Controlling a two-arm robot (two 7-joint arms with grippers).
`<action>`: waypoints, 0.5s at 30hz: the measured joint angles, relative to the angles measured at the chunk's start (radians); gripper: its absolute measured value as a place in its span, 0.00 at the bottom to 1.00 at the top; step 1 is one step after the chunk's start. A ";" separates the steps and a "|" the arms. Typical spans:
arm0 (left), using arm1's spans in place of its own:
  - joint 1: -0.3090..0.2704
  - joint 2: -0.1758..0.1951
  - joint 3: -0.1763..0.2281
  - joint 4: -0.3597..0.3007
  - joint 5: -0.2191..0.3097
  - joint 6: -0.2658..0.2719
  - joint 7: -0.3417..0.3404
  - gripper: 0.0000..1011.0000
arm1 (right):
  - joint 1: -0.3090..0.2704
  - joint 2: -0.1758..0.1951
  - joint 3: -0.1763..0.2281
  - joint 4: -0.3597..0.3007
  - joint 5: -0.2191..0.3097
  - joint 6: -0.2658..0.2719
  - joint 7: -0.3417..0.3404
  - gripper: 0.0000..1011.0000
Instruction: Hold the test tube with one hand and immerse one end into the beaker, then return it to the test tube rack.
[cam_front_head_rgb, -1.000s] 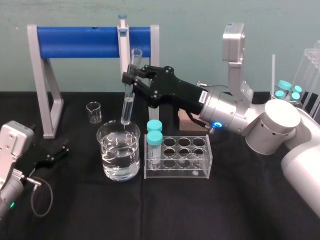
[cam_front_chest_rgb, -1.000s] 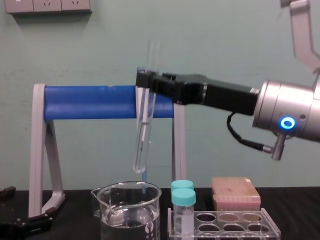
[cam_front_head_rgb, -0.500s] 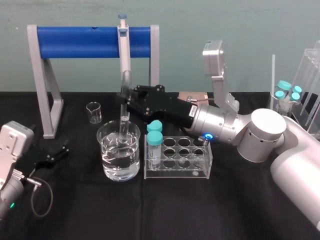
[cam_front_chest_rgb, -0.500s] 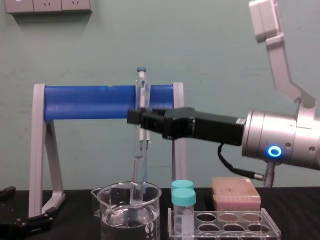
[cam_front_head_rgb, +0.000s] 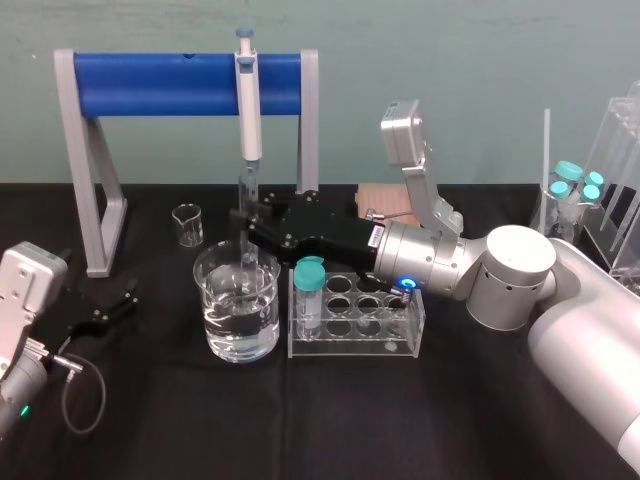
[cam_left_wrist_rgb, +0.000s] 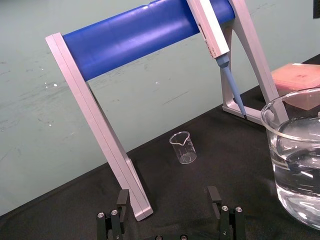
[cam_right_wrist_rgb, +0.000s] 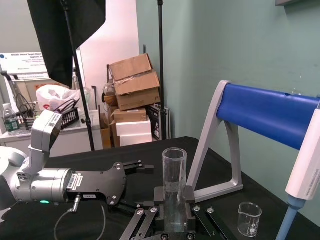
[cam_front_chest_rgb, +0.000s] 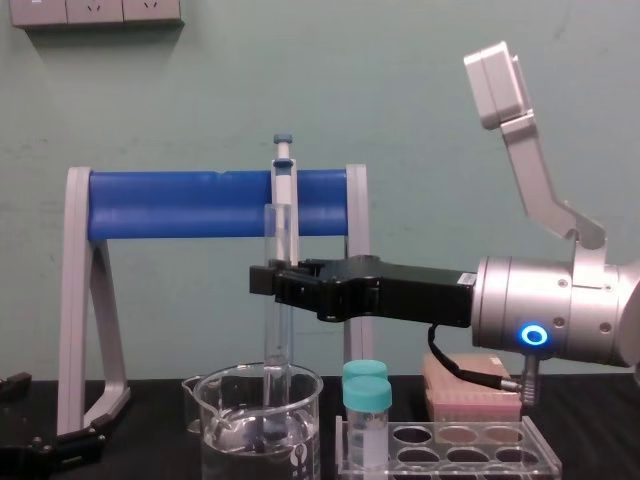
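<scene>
Test tube (cam_front_chest_rgb: 276, 345) lower, in right gripper (cam_front_chest_rgb: 268, 280)

Base of the beaker (cam_front_chest_rgb: 215, 440) beyond the chest view's lower edge (test tube (cam_front_chest_rgb: 276, 335) tip indistinct in water)

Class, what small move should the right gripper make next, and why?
Probably a little further down. The right gripper is shut on the test tube, whose lower end sits underwater in the beaker; it is still being immersed before crossing to the test tube rack. The left gripper lies parked, open.
</scene>
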 joint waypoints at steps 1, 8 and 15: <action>0.000 0.000 0.000 0.000 0.000 0.000 0.000 0.99 | 0.001 -0.002 0.000 0.004 -0.001 0.000 0.001 0.22; 0.000 0.000 0.000 0.000 0.000 0.000 0.000 0.99 | 0.010 -0.019 0.000 0.032 -0.005 0.000 0.011 0.22; 0.000 0.000 0.000 0.000 0.000 0.000 0.000 0.99 | 0.020 -0.034 0.001 0.060 -0.009 -0.005 0.021 0.22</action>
